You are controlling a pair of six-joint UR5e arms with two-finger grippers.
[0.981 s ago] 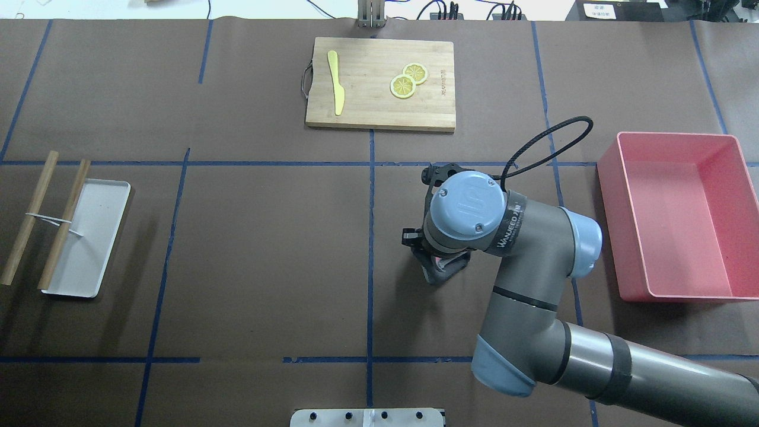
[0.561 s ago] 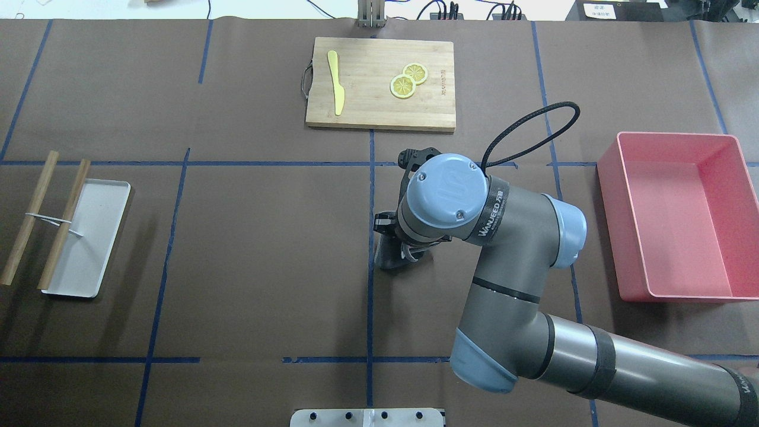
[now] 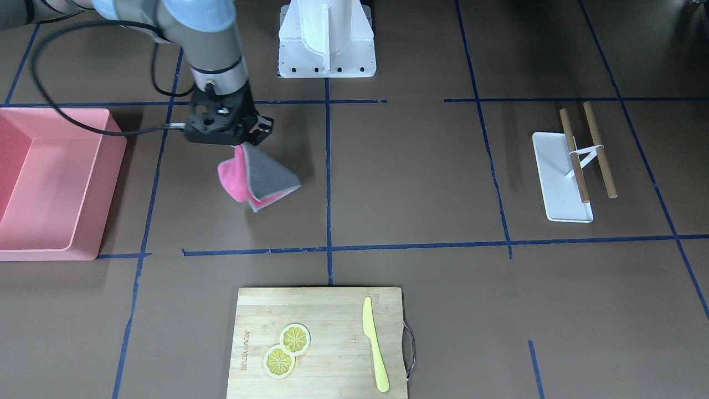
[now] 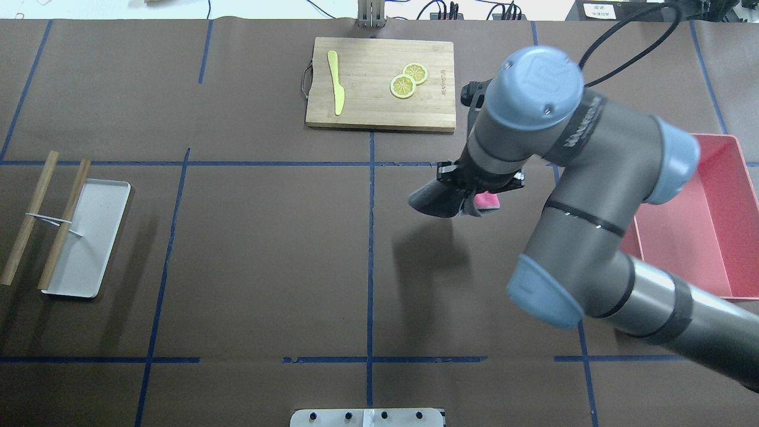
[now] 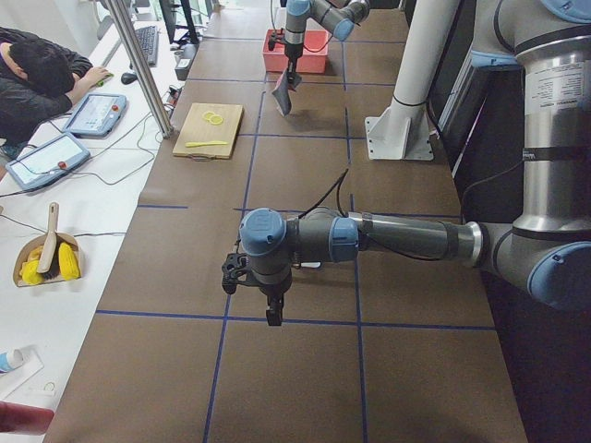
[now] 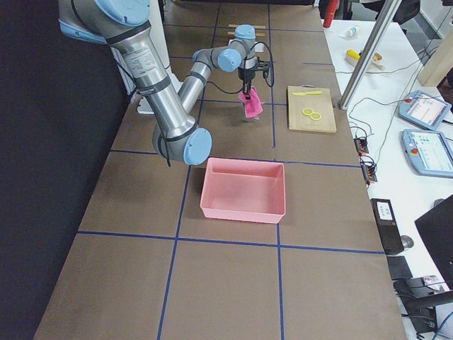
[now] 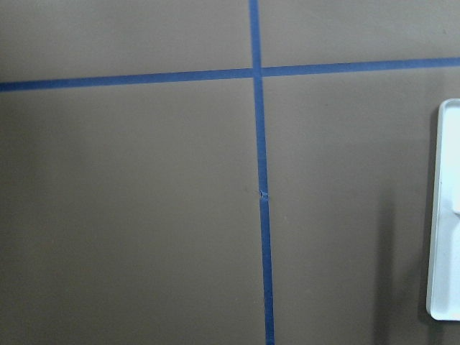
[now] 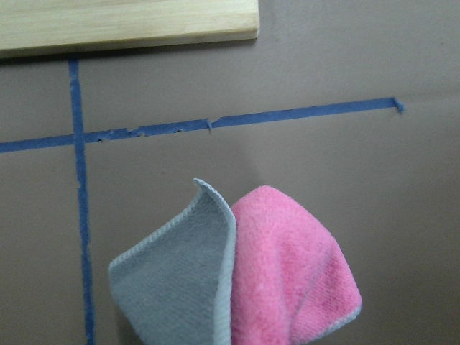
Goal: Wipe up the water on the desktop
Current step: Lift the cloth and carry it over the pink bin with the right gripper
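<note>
The desktop (image 4: 267, 249) is a matte brown surface with dark-blue tape lines; I see no water on it. My right gripper (image 3: 243, 138) is shut on the top of a pink and grey cloth (image 3: 257, 180), which hangs folded above the desktop, right of the centre line. The cloth also shows in the overhead view (image 4: 439, 200) and fills the lower right wrist view (image 8: 237, 287). My left gripper (image 5: 270, 309) shows only in the exterior left view, low over the desktop near the left end; I cannot tell whether it is open or shut.
A bamboo cutting board (image 4: 379, 112) with a yellow knife (image 4: 337, 83) and lemon slices (image 4: 408, 80) lies at the far middle. A pink bin (image 4: 720, 196) stands at the right. A white tray (image 4: 89, 237) with two wooden sticks (image 4: 28, 219) lies at the left.
My right arm has swung from the table's middle toward the far right. The cloth, which was down on the desktop, now hangs in the air from the gripper.
</note>
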